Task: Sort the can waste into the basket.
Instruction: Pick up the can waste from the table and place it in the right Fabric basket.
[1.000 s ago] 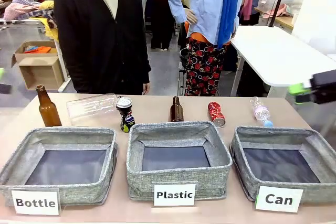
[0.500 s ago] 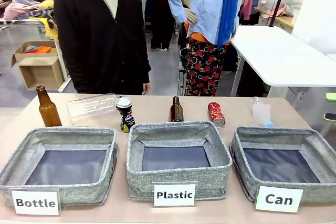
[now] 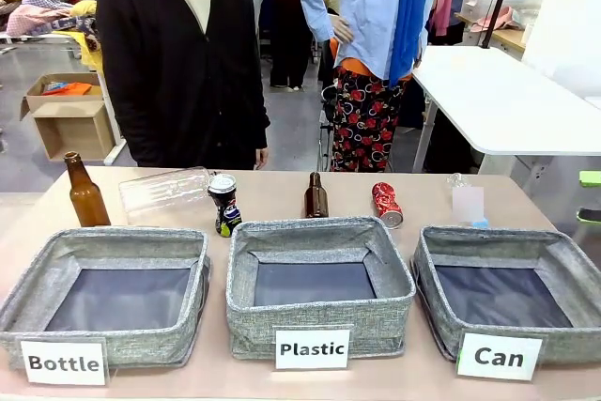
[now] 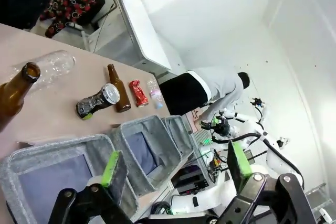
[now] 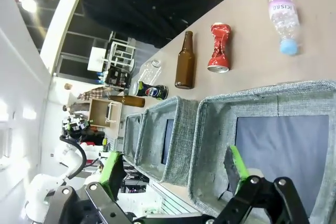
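Observation:
The crumpled red can [image 3: 386, 204] lies on the table behind the gap between the middle and right baskets. The black can [image 3: 223, 206] stands dented behind the left corner of the middle basket. The grey basket labelled "Can" [image 3: 434, 249] sits at the front right, with nothing in it. My right gripper [image 3: 588, 197] shows at the right picture edge, off the table, as two green pads. In the right wrist view the right gripper [image 5: 174, 171] is open above the Can basket's [image 5: 262, 95] near side, with the red can [image 5: 219, 47] beyond. My left gripper [image 4: 176, 166] is open, far from the black can [image 4: 100, 100].
Two brown glass bottles [image 3: 84, 192] [image 3: 315, 196] stand at the back. Two clear plastic bottles [image 3: 164, 188] [image 3: 467, 202] lie there too. The "Bottle" basket [image 3: 28, 279] and "Plastic" basket [image 3: 246, 251] fill the front left and middle. A person [image 3: 183, 63] stands at the far side.
My right gripper has pulled back to the right, from above the table's right end to the picture edge. A blur at the left edge is gone. The cans have not moved.

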`<state>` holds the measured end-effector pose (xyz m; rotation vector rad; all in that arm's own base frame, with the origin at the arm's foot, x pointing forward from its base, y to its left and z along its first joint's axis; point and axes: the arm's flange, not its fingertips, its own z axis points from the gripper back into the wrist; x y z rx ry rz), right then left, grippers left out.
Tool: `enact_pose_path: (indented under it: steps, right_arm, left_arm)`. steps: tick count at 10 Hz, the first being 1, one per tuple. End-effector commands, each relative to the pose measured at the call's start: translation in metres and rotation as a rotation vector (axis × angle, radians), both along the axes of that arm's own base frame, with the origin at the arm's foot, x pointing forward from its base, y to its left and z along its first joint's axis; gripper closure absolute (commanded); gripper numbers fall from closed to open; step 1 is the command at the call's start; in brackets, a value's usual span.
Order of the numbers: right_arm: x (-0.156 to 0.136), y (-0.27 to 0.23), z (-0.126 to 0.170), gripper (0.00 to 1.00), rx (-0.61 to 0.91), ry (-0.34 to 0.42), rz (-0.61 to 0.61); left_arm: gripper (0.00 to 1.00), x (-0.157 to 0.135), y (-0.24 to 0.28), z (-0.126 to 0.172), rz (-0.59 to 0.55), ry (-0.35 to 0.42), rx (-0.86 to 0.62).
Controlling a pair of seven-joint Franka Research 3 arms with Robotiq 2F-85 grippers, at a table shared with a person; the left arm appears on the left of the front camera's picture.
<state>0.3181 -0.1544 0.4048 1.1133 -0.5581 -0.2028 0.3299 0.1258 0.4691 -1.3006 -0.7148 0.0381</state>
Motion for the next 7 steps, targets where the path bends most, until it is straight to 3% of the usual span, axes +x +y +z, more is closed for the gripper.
enact_pose_path:
  steps: [1, 3, 4, 7]
  right_arm:
    - [0.003, -0.003, 0.002, 0.0, 0.001, -0.043, 0.0]
    - [0.003, -0.003, 0.002, 0.0, 0.001, -0.043, 0.0]
    - [-0.002, -0.001, 0.003, 0.0, -0.005, 0.0, 0.001]
    - [0.019, 0.069, 0.062, 0.0, -0.329, -0.013, 0.029]
  left_arm:
    - [0.0, -0.002, 0.006, -0.003, -0.014, -0.016, 0.0]
    - [0.0, -0.002, 0.006, -0.003, -0.014, -0.016, 0.0]
    - [0.0, -0.002, 0.006, -0.003, -0.014, -0.016, 0.0]
    - [0.0, -0.002, 0.006, -0.003, -0.014, -0.016, 0.0]
